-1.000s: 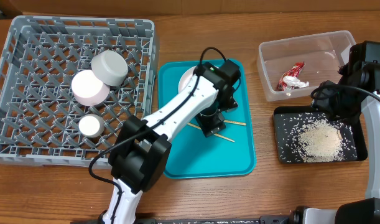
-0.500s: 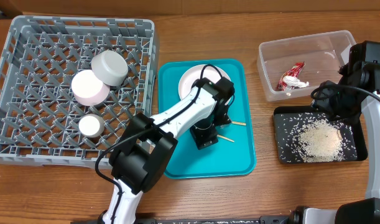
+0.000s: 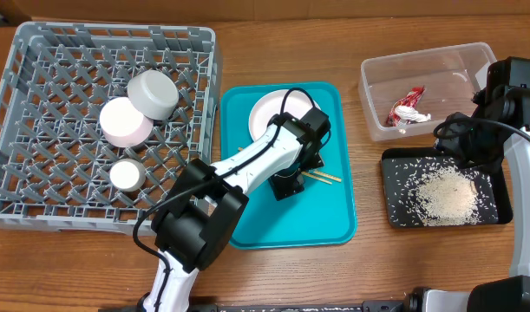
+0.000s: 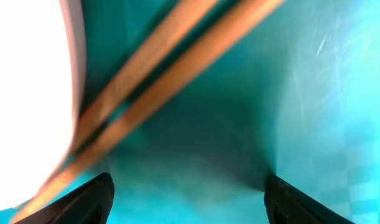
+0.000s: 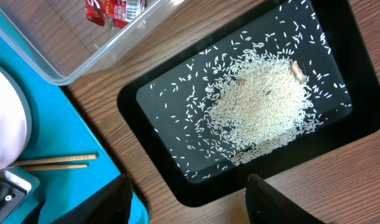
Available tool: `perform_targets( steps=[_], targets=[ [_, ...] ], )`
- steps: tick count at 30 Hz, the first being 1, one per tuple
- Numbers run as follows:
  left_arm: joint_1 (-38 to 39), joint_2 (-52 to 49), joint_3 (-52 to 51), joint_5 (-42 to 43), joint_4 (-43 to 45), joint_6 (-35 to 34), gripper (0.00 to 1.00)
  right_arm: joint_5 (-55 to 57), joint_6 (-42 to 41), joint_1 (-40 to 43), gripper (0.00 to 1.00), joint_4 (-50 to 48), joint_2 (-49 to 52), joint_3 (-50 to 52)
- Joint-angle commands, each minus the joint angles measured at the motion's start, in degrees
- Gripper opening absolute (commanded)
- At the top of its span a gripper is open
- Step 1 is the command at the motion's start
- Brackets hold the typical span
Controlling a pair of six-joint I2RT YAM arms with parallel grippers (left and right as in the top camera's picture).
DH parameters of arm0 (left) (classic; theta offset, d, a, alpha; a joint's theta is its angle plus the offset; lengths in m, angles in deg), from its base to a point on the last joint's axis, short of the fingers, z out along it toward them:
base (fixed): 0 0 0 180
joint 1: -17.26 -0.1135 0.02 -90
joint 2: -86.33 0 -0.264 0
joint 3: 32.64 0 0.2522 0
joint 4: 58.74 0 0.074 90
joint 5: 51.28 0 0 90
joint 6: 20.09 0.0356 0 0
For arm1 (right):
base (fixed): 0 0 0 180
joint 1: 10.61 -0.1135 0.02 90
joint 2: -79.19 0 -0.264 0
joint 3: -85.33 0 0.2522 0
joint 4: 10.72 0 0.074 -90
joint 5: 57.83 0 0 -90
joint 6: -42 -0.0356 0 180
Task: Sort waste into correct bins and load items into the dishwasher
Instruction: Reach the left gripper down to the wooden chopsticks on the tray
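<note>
Two thin, pale-wood chopsticks (image 3: 320, 178) lie parallel on the teal tray (image 3: 334, 217) beside the white plate (image 3: 266, 111). The left gripper (image 4: 186, 199) has its jaws spread wide above them, and the right gripper (image 5: 193, 202) also has its jaws apart, empty.

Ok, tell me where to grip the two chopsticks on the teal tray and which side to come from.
Take the chopsticks on their free stretch clear of the white plate, straight down from above, jaws astride both. They lie flat, side by side on the teal tray, so one pinch across their width should catch the pair; the plate crowds their other end.
</note>
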Motion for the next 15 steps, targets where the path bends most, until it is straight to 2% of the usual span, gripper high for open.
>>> perform_targets(
  steps=[1, 8, 15],
  targets=[
    [0.83, -0.68, 0.17, -1.14, 0.7, 0.68, 0.77, 0.37, -0.07, 0.11, 0.61, -0.26, -1.2, -1.36],
    [3.37, 2.21, 1.81, -1.22, 1.57, 1.99, 0.79, 0.37, -0.07, 0.11, 0.61, -0.31, -1.2, -1.36],
    [3.96, 2.36, 1.75, -0.76, 5.53, 4.42, 0.9, 0.35, -0.07, 0.11, 0.61, -0.15, -1.2, -1.36]
  ],
)
